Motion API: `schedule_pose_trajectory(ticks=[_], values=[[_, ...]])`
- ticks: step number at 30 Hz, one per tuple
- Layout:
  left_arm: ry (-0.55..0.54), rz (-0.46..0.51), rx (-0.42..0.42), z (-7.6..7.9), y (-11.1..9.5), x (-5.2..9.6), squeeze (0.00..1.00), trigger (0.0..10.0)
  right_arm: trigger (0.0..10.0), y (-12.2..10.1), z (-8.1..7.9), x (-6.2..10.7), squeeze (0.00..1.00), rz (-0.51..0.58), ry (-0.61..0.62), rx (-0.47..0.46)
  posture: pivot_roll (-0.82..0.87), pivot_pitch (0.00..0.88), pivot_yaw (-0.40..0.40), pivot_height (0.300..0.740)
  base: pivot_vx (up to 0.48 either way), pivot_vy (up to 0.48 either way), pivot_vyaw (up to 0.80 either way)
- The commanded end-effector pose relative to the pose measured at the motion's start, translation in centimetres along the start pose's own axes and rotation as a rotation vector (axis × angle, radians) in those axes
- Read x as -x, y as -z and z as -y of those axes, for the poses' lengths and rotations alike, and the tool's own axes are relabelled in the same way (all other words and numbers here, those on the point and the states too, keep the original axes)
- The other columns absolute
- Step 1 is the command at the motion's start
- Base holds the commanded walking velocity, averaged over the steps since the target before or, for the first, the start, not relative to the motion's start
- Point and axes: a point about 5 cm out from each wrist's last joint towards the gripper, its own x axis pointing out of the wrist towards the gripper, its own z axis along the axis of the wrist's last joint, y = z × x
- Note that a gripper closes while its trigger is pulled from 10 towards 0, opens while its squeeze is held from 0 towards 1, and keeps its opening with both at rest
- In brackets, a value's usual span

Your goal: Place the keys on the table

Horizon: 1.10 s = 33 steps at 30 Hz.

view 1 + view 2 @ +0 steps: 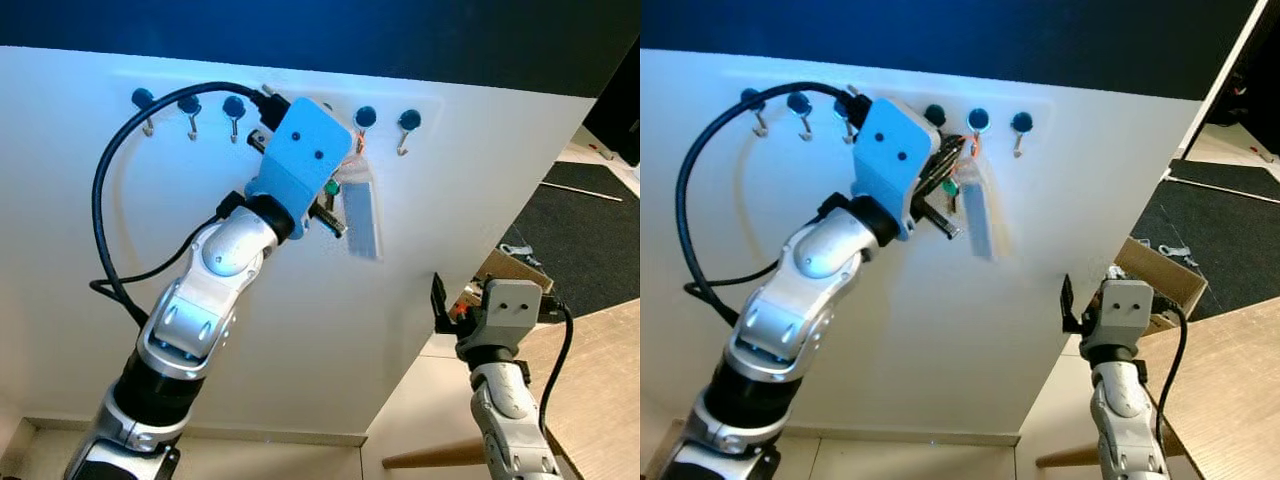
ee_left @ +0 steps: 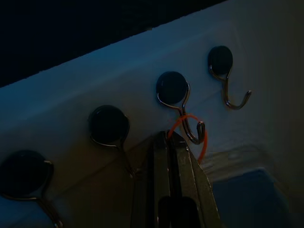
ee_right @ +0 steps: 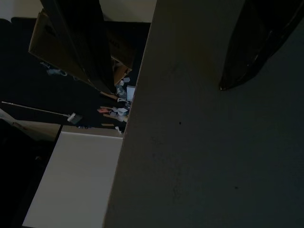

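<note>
Left hand (image 2: 173, 142) is raised to the row of dark-capped hooks (image 1: 235, 108) on the white wall panel (image 1: 420, 260), its two black fingers pressed together with no gap visible between them in the left wrist view. The fingertips sit at the orange ring (image 2: 190, 130) of the keys (image 1: 350, 190), which hang on the second hook (image 2: 178, 95) counted from the robot's right. Whether the fingers pinch the ring or merely rest against it cannot be told. Below the ring the bunch hangs down the panel: a small green piece (image 1: 331, 187) and a long pale tag (image 1: 362, 215), long axis running down the wall, lower end slanting toward the robot's right. The keys lie straight ahead of the left fingertips and just beyond them; the ring is looped over the upturned tip of the hook. Judgement: the coming move turns on lifting the ring up over that tip before drawing away from the wall. Right hand (image 1: 440, 305) is held low beside the panel's right edge, well apart from the keys, fingers spread and holding nothing. The wooden surface (image 1: 600, 370) lies at the robot's lower right, nearer the right arm
</note>
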Motion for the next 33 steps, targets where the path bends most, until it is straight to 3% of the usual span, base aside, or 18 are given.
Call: schedule_pose_trajectory(ticks=[1, 13, 20, 22, 26, 29, 31, 32, 33], values=[[0.001, 0.004, -0.033, -0.3, -0.2, 0.1, 0.0, 10.0, 10.0, 0.3, 0.2, 0.4, 0.0, -0.018, 0.001, 0.006, 0.16, 0.151, -0.02, 0.74, 0.0, 0.0, 0.0], [-0.037, 0.153, -0.065, -0.6, -3.0, 1.2, 0.0, 10.0, 10.0, 0.5, 0.0, 0.4, 0.0, -0.026, -0.003, 0.003, 0.17, 0.149, -0.027, 0.74, 0.0, 0.0, 0.0], [-0.023, 0.194, -0.092, -0.3, -3.5, 1.7, 0.0, 10.0, 10.0, 0.5, -0.2, 0.3, 0.0, -0.027, -0.011, 0.002, 0.17, 0.149, -0.027, 0.74, 0.0, 0.0, 0.0], [0.046, 0.109, -0.072, 1.2, -1.5, 3.0, 0.0, 10.0, 10.0, 0.0, -0.4, 0.1, 0.0, -0.008, -0.038, -0.015, 0.18, 0.145, -0.03, 0.74, 0.0, 0.0, 0.0], [0.063, 0.069, -0.06, 1.7, -0.6, 3.5, 0.0, 10.0, 10.0, -0.5, -0.7, 0.1, 0.0, 0.011, -0.071, -0.035, 0.18, 0.141, -0.033, 0.74, 0.0, 0.0, 0.0], [0.058, -0.034, -0.026, 2.6, 2.1, 4.7, 0.0, 10.0, 10.0, -3.1, -2.6, 0.7, 0.0, 0.079, -0.314, -0.134, 0.17, 0.14, -0.033, 0.74, 0.0, 0.0, 0.0], [0.058, -0.034, -0.026, 2.6, 2.1, 4.7, 0.0, 10.0, 10.0, -3.1, -2.6, 0.7, 0.0, 0.079, -0.314, -0.134, 0.17, 0.14, -0.033, 0.74, 0.0, 0.0, 0.0], [0.056, -0.054, -0.026, 2.7, 2.6, 5.0, 0.0, 10.0, 10.0, -4.0, -3.4, 1.2, 0.0, 0.088, -0.413, -0.175, 0.17, 0.141, -0.034, 0.74, 0.0, 0.0, 0.0], [0.056, -0.054, -0.026, 2.7, 2.6, 5.0, 0.0, 10.0, 10.0, -4.0, -3.4, 1.2, 0.0, 0.088, -0.413, -0.175, 0.17, 0.141, -0.034, 0.74, 0.0, 0.0, 0.0]])
